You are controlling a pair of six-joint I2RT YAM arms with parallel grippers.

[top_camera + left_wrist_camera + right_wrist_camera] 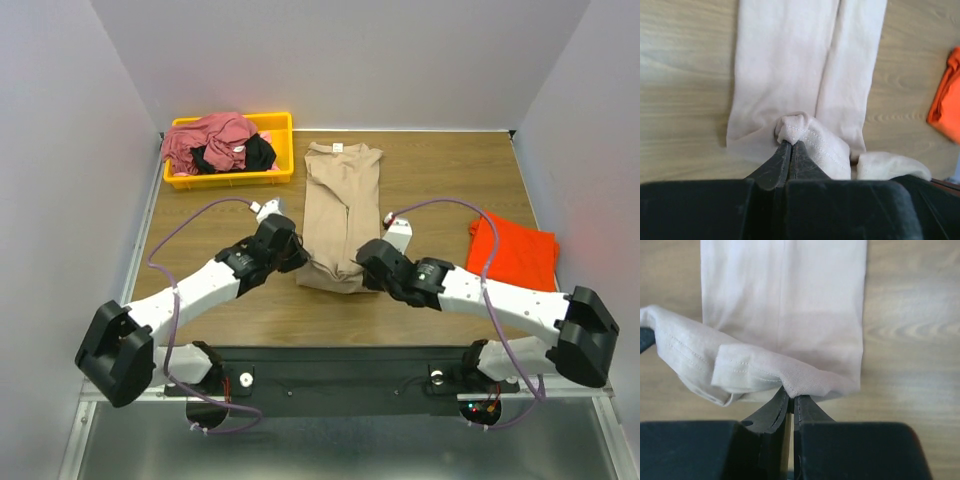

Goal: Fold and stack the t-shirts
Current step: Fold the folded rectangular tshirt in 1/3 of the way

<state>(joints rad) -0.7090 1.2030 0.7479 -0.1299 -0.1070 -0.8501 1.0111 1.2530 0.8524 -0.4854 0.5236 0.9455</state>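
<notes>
Two garments lay heaped in the yellow bin [228, 181], a rose shirt [210, 138] and a black shirt [258, 152], well beyond the left gripper [790, 145] and off to its left. The left gripper and the right gripper [791, 397] each pinched the near hem of the tan shirt [340, 200], a long folded strip stretching away from them on the surface [440, 175]. The orange shirt [515, 255] lay apart, right of the right gripper.

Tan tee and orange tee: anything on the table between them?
Nothing lies there. Top view shows bare table between the tan tee and the orange tee, with only the right arm and its purple cable above it. Left wrist view agrees.
</notes>
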